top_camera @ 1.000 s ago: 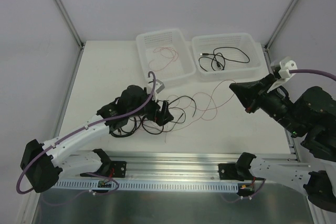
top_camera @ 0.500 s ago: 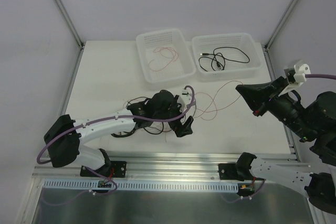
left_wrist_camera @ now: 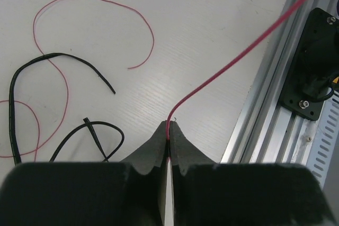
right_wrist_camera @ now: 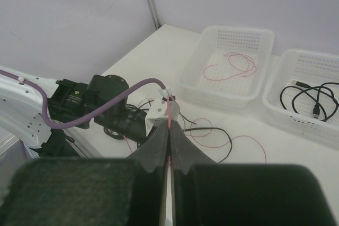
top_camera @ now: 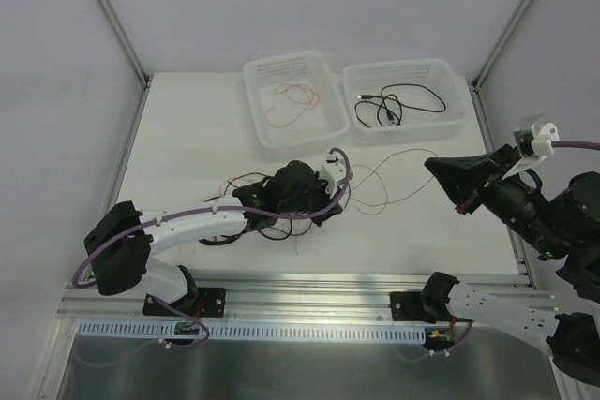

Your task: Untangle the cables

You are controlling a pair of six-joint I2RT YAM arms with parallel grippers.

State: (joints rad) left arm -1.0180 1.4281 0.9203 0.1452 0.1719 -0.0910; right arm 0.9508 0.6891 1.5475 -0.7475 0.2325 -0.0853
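Note:
The cables lie mid-table: a tangle of black cables [top_camera: 246, 224] under my left arm, and thin red wire [top_camera: 377, 201] looping to its right. My left gripper [top_camera: 323, 213] is low at the tangle's right side. In the left wrist view it [left_wrist_camera: 169, 128] is shut on a red wire [left_wrist_camera: 238, 59] that rises up and to the right. Black cable ends [left_wrist_camera: 58, 57] and another red loop [left_wrist_camera: 106, 1] lie on the table ahead. My right gripper [top_camera: 431, 166] hovers at the right, also shut [right_wrist_camera: 169, 126] on a red wire [right_wrist_camera: 170, 110] that runs toward the left wrist.
Two white baskets stand at the back. The left one [top_camera: 314, 128] holds a red wire [top_camera: 291, 100], the right one [top_camera: 448, 121] a black cable [top_camera: 394, 105]. An aluminium rail [top_camera: 309, 289] with a black bracket [left_wrist_camera: 312, 72] runs along the near edge. Frame posts stand at the far corners.
My left arm swung right, from over the black tangle to its right side, and its open gripper shut on the red wire. The right gripper drifted slightly right, still shut.

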